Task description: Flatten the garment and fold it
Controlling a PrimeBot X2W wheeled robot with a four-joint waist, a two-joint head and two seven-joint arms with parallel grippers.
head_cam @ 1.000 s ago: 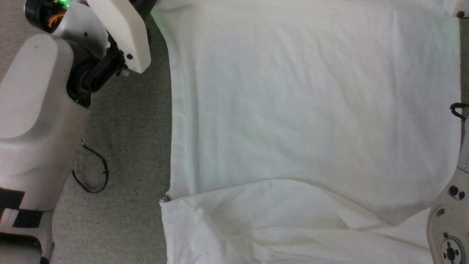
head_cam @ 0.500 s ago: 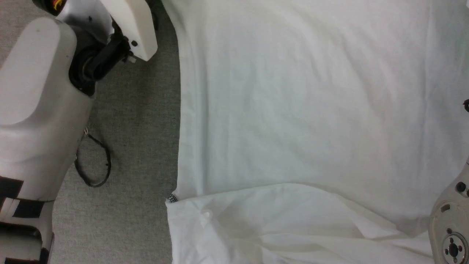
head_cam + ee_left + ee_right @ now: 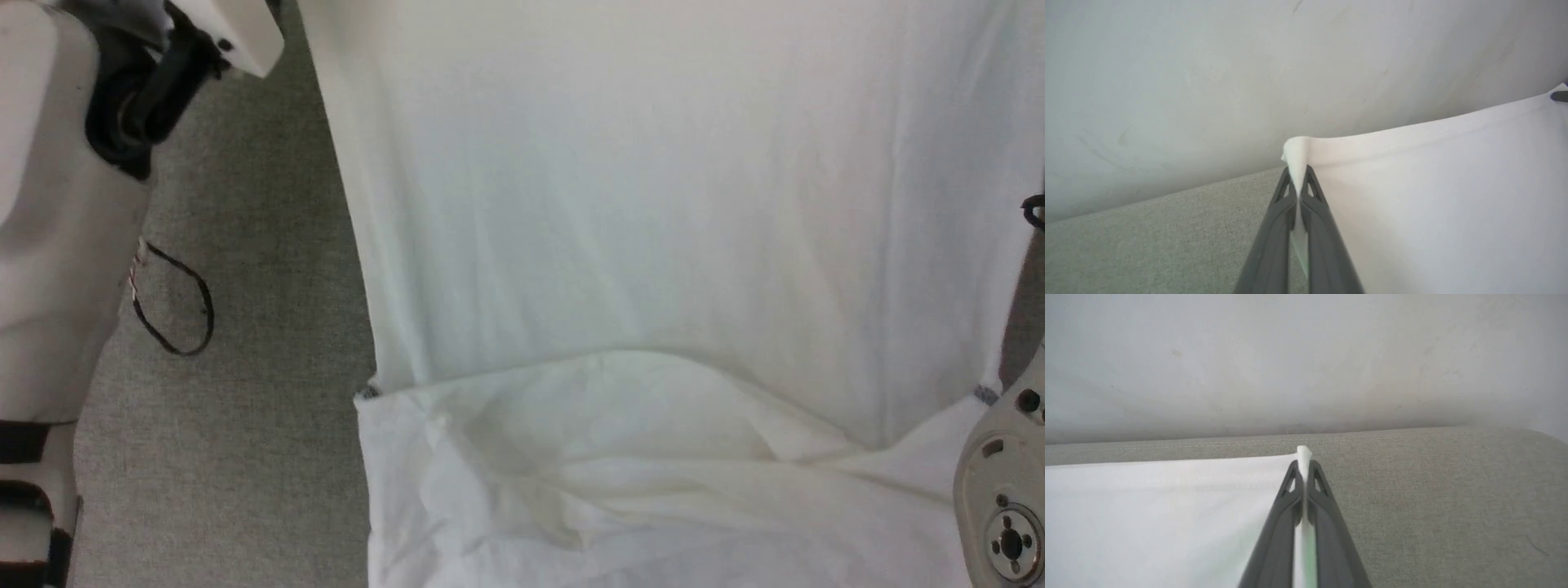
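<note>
Behind everything rises a pale wall (image 3: 1306,355), and grey woven fabric (image 3: 261,327) covers the surface at its foot. The left gripper (image 3: 1299,175) has its two dark fingers pressed together on one hem corner of the garment (image 3: 1433,196), with a tuft of white cloth poking out past the tips. The right gripper (image 3: 1303,467) is likewise clamped on the opposite hem corner, a strip of cloth pinched in the slit between its fingers. Between the two corners the stitched hem runs nearly straight, close to the wall. From there the white shirt spreads over the grey fabric toward the robot, its body panel mostly smooth with faint long creases. Nearer the robot, a looser layer lies rumpled across it, with a dark zigzag seam end (image 3: 369,392) at each side edge. The pale left forearm (image 3: 49,204) sits beside the garment, a thin black cable loop (image 3: 175,302) hanging from it.
</note>
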